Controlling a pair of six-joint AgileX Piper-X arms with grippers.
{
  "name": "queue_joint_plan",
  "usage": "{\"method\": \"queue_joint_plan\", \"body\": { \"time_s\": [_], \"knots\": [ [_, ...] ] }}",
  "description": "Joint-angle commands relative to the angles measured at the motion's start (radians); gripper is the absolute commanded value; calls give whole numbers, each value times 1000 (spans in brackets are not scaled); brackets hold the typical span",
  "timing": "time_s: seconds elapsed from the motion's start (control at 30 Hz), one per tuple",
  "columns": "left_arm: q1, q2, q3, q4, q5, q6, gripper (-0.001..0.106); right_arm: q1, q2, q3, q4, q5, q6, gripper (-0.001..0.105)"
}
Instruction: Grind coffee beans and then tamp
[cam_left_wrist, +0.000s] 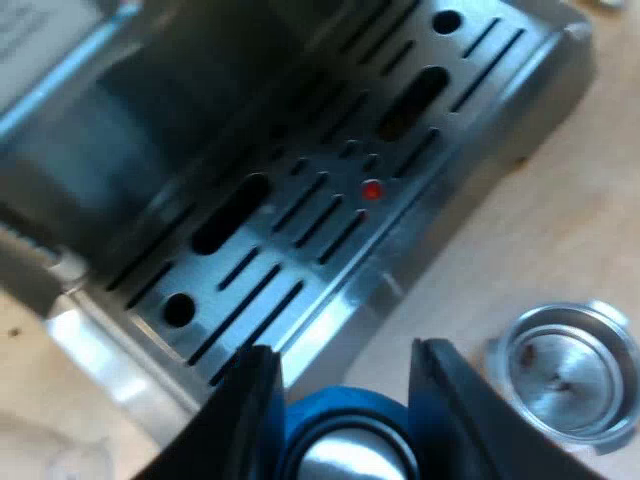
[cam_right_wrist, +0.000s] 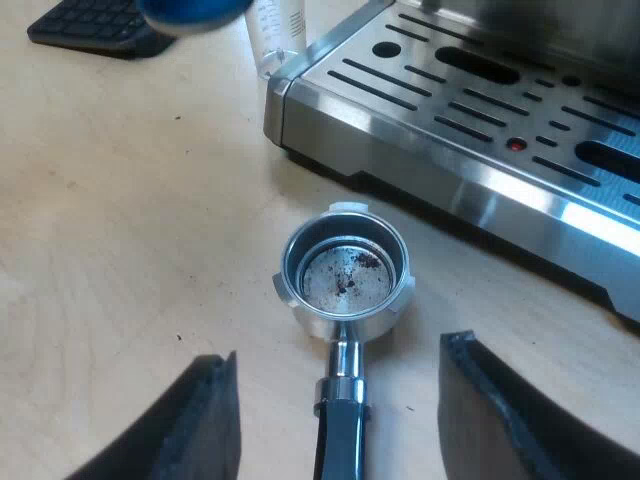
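**Left wrist view.** My left gripper (cam_left_wrist: 345, 352) is clenched on the blue tamper (cam_left_wrist: 350, 440), one finger at either side of its rim, its metal centre showing. It hangs just off the front edge of the tray (cam_left_wrist: 300, 210) of the machine (cam_left_wrist: 120, 120). The tray's slots and a small red dot lie beyond.

**Right wrist view.** My right gripper (cam_right_wrist: 340, 350) is released. Its fingers are wide apart and astride the handle (cam_right_wrist: 342, 440), touching nothing. The holder (cam_right_wrist: 345, 275) lies on the table (cam_right_wrist: 120, 200) near the tray's front edge, with its mouth up and its handle running back toward the wrist. The basket (cam_right_wrist: 345, 278) carries only a few dark specks, and its metal floor is bare. A glass (cam_right_wrist: 275, 35) stands at the tray's corner.

**Reading.** With the basket this bare, I judge that grinding is not yet done and that the step in hand is taking up the holder.

**To do it well:**
- Lower the right gripper until both fingers flank the dark part of the handle, not the thin metal neck.
- Centre the handle between the fingers before closing, so it does not swivel on the table.
- Close firmly and lift with the basket level.
- Keep the tamper parked well apart from that path until grounds are in.
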Motion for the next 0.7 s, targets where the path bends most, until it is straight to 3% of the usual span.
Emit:
{"method": "queue_joint_plan", "body": {
  "time_s": [0.03, 0.33, 0.7],
  "knots": [
    [36, -13, -9, 12, 8, -11, 1, -7, -4, -3, -8, -8, -17, 47],
    [157, -13, 59, 42, 71, -14, 1, -7, -4, -3, -8, -8, -17, 47],
    [162, -13, 194, -63, 119, -14, 1, -7, -4, -3, -8, -8, -17, 47]
  ]
}}
